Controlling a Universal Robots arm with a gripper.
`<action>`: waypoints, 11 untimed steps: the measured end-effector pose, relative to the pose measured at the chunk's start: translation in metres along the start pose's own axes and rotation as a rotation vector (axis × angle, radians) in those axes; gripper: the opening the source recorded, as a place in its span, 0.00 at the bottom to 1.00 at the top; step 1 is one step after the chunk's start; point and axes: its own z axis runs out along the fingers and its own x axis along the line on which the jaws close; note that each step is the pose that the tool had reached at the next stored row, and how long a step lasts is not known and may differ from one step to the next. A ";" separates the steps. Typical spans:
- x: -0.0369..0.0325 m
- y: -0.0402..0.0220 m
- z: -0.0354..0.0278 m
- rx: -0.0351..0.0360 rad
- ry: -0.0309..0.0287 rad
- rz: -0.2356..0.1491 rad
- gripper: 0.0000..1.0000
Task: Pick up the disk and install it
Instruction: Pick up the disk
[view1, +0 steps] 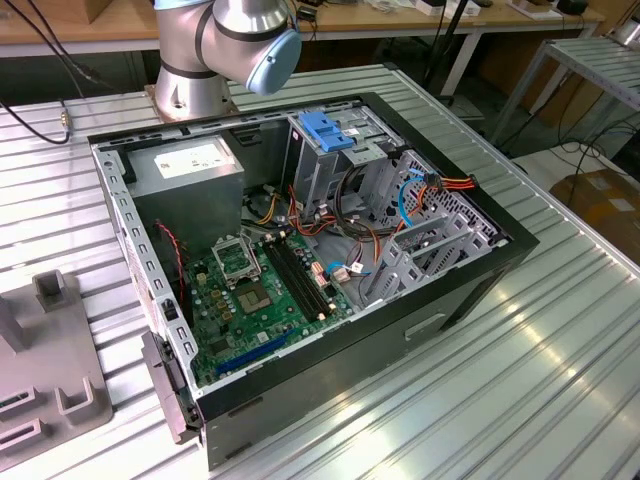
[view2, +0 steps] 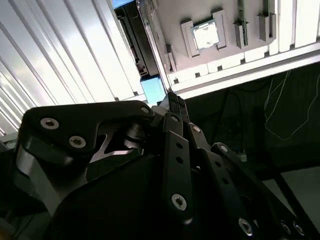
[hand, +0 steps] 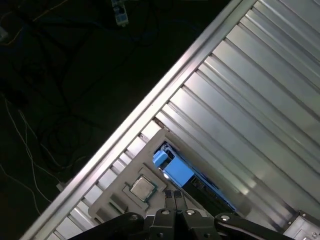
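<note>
The arm (view1: 225, 50) is cut off at the top edge of the exterior view, where its grey base and one blue-capped joint stand behind the open computer case (view1: 300, 250). The grey fixture (view1: 60, 390) on the ribbed metal table (view1: 500, 380) runs out of that view's left edge. In the second wrist view, the gripper's (view2: 173, 100) black linkage hides much of the scene below it, and the disk (view2: 152, 90) shows as a thin dark edge with blue at its ends.

The wrist hangs over the table's edge, with dark floor and loose cables beyond the rim. The gripper points down at the fixture. In both wrist views its fingertips (hand: 169, 196) meet with nothing between them.

In the first wrist view, the disk stands on its long edge in a slot of the fixture, just beside a pocket holding a processor chip (hand: 141, 187). Its blue-railed end lies just past the closed tips, and I cannot tell whether they touch it
</note>
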 end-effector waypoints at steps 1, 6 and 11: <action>0.0000 0.0000 0.0000 0.0007 0.0007 -0.015 0.10; 0.0000 0.0000 0.0001 0.0050 0.0046 -0.114 0.10; 0.0000 0.0000 0.0009 0.0130 0.0027 -0.185 0.10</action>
